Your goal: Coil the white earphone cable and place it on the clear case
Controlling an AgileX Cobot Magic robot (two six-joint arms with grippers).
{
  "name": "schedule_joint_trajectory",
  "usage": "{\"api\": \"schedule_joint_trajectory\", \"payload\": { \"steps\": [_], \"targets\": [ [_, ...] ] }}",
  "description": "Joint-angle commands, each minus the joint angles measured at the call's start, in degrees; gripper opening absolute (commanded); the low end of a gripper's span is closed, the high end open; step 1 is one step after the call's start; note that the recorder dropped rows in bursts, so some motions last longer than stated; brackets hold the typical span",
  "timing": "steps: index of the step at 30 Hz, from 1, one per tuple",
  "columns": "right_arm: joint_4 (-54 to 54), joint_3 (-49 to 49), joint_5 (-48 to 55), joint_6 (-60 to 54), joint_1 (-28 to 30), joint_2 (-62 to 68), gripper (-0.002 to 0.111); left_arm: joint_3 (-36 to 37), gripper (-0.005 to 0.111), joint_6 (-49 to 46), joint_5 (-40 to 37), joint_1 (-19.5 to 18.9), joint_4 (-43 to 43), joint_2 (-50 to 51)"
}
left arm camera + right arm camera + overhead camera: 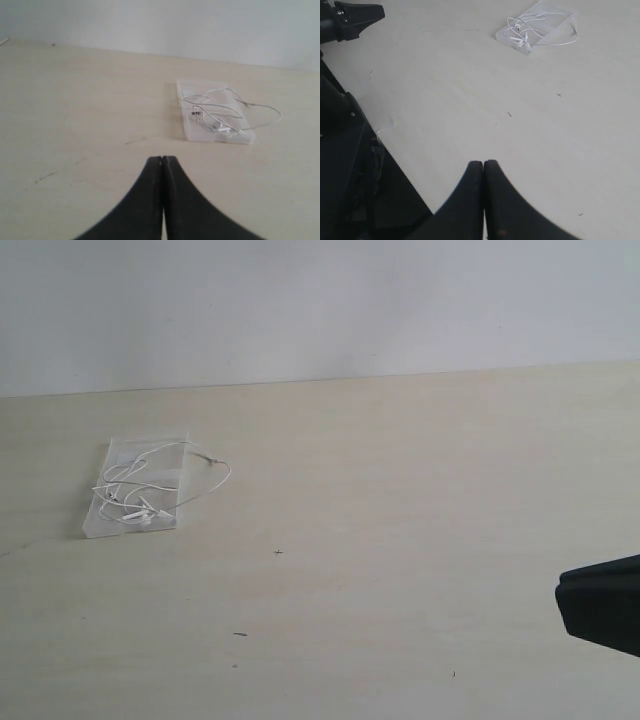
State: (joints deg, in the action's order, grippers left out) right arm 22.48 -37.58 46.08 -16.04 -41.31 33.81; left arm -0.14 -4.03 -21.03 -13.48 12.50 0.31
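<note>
The clear case (120, 455) lies flat on the pale table at the left. The white earphone cable (150, 498) rests loosely coiled on top of it, with one loop (222, 477) hanging over the case's right side onto the table. The wrist views show the same pair: case (192, 132) with cable (220, 112), and case (506, 36) with cable (540, 27). My left gripper (162, 159) is shut and empty, well short of the case. My right gripper (483, 163) is shut and empty, far from the case; a dark part of it (603, 603) shows at the exterior view's right edge.
The table's near edge runs past the dark robot base (350, 165) in the right wrist view. The other arm's black tip (355, 20) shows there too. A pale wall (320, 300) stands behind the table. Small dark specks (278, 552) mark the wood.
</note>
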Motion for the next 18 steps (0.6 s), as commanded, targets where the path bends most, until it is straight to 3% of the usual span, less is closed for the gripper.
{"api": "schedule_joint_trajectory", "payload": {
  "steps": [1, 18],
  "targets": [
    [0.00, 0.01, -0.41, -0.41, 0.04, -0.30, 0.000, 0.14, 0.000, -0.07, -0.79, 1.47, -0.20, -0.31],
    [0.11, 0.01, -1.72, -0.42, 0.04, -0.30, 0.000, 0.14, 0.000, -0.07, -0.79, 1.47, -0.20, -0.31]
  ]
}}
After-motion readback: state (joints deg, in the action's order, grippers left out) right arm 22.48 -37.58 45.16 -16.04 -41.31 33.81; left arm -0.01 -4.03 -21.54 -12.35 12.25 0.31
